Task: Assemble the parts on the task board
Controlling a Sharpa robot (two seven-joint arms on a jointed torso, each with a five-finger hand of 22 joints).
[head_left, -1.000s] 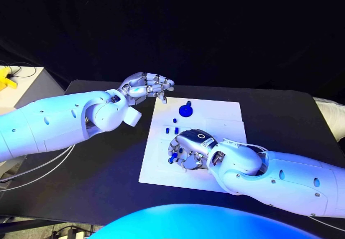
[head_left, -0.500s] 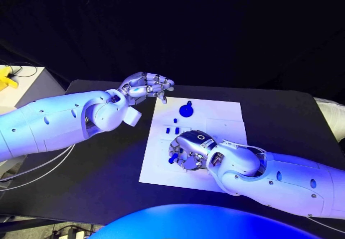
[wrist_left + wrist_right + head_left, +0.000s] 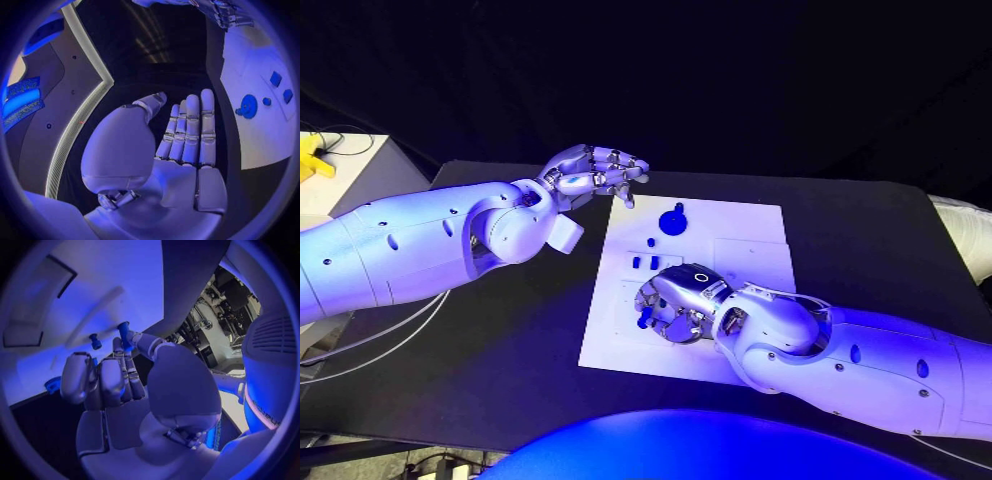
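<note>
the right hand (image 3: 672, 305) pinches a small blue peg (image 3: 123, 333) over the white task board (image 3: 747, 255); a tilt could jam it. the left hand (image 3: 596, 172), fingers apart, holds nothing.

Task board (image 3: 747, 250): flat matt white plate, smooth, looks like plastic; parts (image 3: 674, 221) on it are smooth blue plastic with a slight sheen. Bench (image 3: 877, 230) is matt black, no glare. Both arms have glossy white plastic shells; left hand (image 3: 596, 172) and right hand (image 3: 672, 302) look like silvery metal, fingers (image 3: 190, 127) smooth and satin.
</note>
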